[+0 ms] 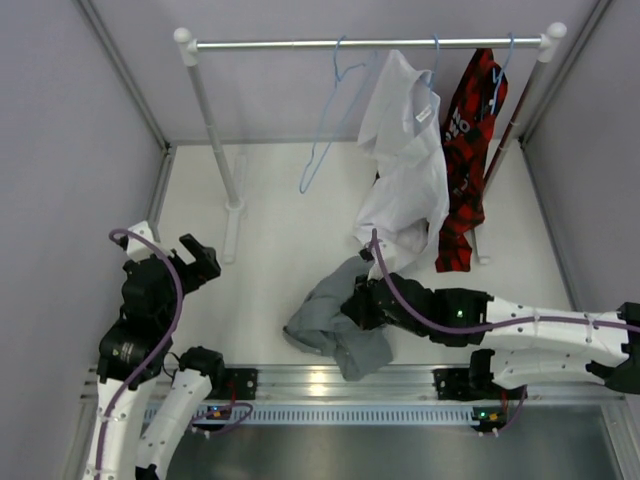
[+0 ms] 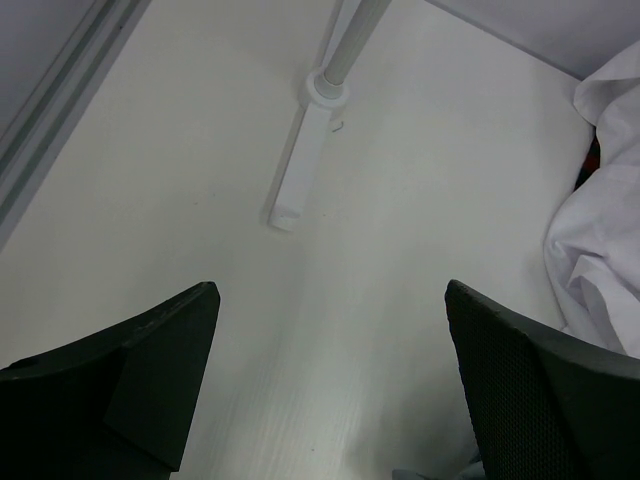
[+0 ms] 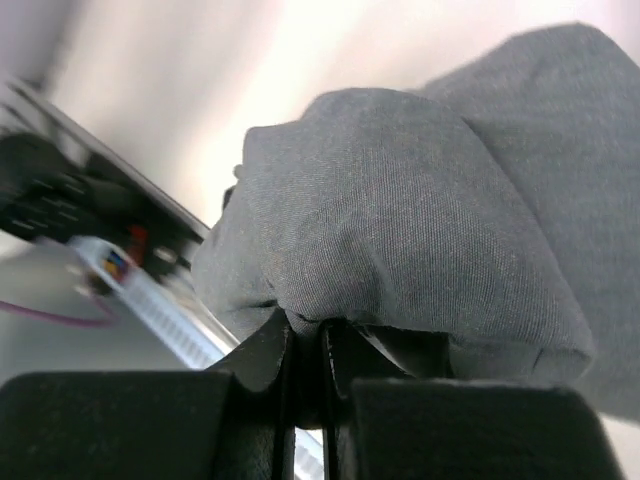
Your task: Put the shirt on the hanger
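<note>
Gripping with the right claw (image 3: 322, 335): jaws pinched together on a small fold of the plain grey long-sleeved shirt (image 3: 400, 230). Hanging in a crumpled bunch above the white table (image 1: 270, 220), well forward of the silver clothes rail (image 1: 370, 43), roughly below its middle and close to the arms' bases. No collar or buttons to be made out in the bunch.

Look to the rail for the thin light-blue wire hanger (image 1: 330, 120), hooked on bare, left of the rail's middle and well apart from the grey shirt. Holding the left claw (image 1: 200, 262) wide open and empty, forward of the rail's left post.

Likely trouble from here:
- Might slip out, with so little cloth pinched and the rest hanging as dead weight.
- Might stay bunched as a knot, leaving no neck opening to thread.
- Might snag the loose white shirt (image 1: 405, 170) drooping from the rail's right half to just beside the bunch.

Counted: three shirts, namely one grey, one white and one red-and-black patterned (image 1: 468, 150). Three blue hangers, one bare and two loaded. One rail, two claws.
</note>
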Tool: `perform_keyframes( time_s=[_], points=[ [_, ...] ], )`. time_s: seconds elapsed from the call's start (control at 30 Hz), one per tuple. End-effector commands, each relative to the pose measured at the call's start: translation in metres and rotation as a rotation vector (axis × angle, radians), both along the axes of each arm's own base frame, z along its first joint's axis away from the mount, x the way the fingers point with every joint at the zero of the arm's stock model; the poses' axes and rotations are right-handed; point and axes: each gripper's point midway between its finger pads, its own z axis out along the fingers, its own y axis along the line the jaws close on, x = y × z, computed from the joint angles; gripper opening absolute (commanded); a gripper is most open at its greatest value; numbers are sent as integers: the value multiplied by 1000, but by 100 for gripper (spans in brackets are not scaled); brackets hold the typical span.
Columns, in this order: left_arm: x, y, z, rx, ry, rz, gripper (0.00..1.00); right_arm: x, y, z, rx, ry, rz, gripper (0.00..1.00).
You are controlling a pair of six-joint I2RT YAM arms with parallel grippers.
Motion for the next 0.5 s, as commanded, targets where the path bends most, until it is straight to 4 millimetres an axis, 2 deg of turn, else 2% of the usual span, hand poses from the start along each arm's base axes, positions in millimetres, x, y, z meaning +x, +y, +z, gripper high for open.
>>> perform_keyframes(
  time_s=[0.0, 0.07, 0.17, 0.27, 0.3, 0.37, 0.47],
  points=[
    [1, 3, 14, -12, -78, 19, 98, 14, 48, 106, 368, -98, -34, 0],
    [-4, 7, 19, -11, -102, 34, 98, 13, 61, 123, 422, -89, -24, 0],
    [-11, 15, 25, -16, -144, 75, 98, 8, 84, 170, 573, -83, 22, 0],
    [-20, 23, 33, -27, -193, 113, 98, 2, 101, 200, 611, -96, 88, 0],
    [-22, 26, 34, -30, -202, 131, 98, 0, 102, 226, 650, -120, 107, 0],
    [-26, 29, 36, -33, -221, 140, 98, 10, 99, 235, 622, -147, 75, 0],
    [-26, 29, 36, -34, -220, 142, 98, 40, 82, 208, 545, -140, -27, 0]
  ],
)
